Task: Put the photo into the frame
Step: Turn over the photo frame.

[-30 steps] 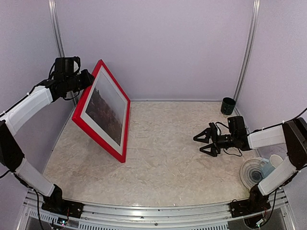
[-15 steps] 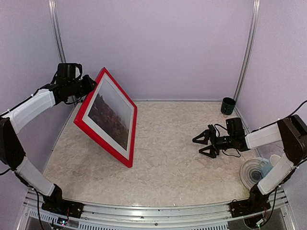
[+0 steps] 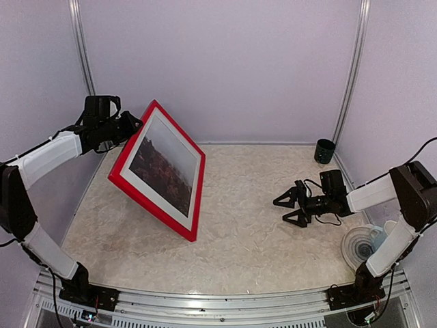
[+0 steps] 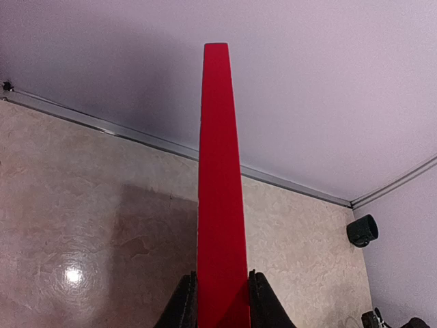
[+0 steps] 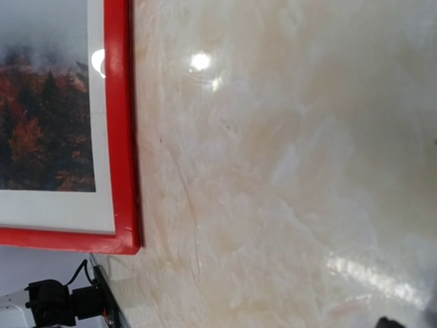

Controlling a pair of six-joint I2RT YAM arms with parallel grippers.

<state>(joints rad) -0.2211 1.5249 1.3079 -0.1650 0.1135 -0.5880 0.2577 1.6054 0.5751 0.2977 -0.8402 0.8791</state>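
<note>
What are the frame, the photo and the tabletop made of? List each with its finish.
Frame: smooth and evenly red, so painted wood or plastic; cannot tell which.
Photo: printed paper with a white border; a light spot suggests gloss or glazing.
Tabletop: marble-patterned, glossy with bright reflections, probably laminate rather than stone.

frame: thin bright-red rectangular frame, steeply tilted, over beige table's left half
photo: white-bordered autumn-trees print, inside frame

Left gripper has swung the frame further right, tipped flatter toward the worktop. Right gripper has barely moved.
</note>
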